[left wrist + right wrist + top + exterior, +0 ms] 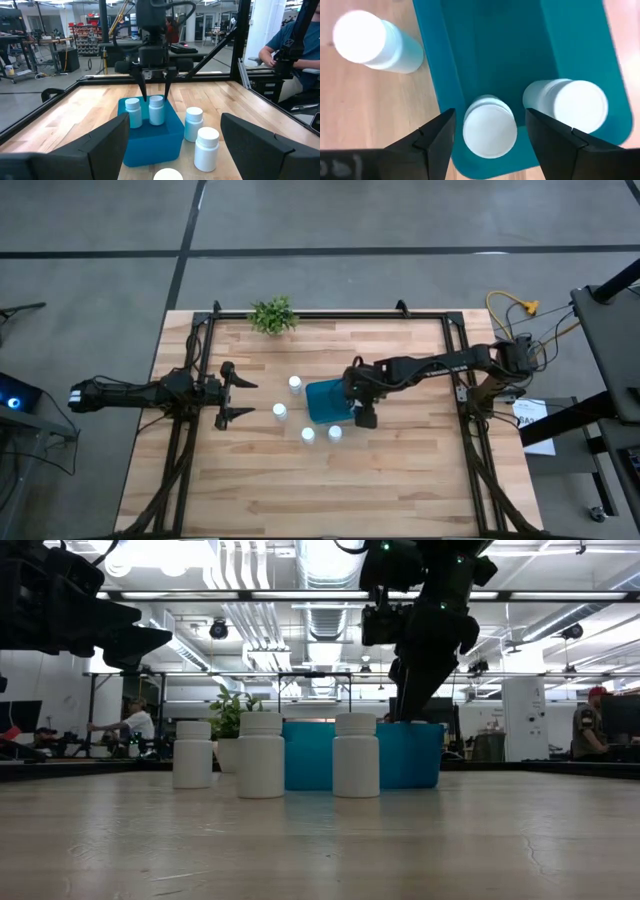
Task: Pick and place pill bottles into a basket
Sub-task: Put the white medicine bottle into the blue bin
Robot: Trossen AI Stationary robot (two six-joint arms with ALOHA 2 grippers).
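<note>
The teal basket [322,402] stands mid-table. Two white pill bottles stand upright in it, one [489,131] between my right gripper's fingers, the other [572,104] beside it. My right gripper [490,119] points down over the basket, open, its fingers on either side of the first bottle's cap with a gap on each side; it also shows in the left wrist view [155,92]. Several more bottles stand on the table by the basket's left and near sides [295,384] [280,411] [308,434] [335,432]. My left gripper [243,399] hovers open and empty left of them.
A small green plant [273,315] stands at the table's far edge. Black frame rails [200,340] run along the table's left, right and far sides. Bare wood [330,490] lies toward the near edge. People sit in the room beyond the table [285,45].
</note>
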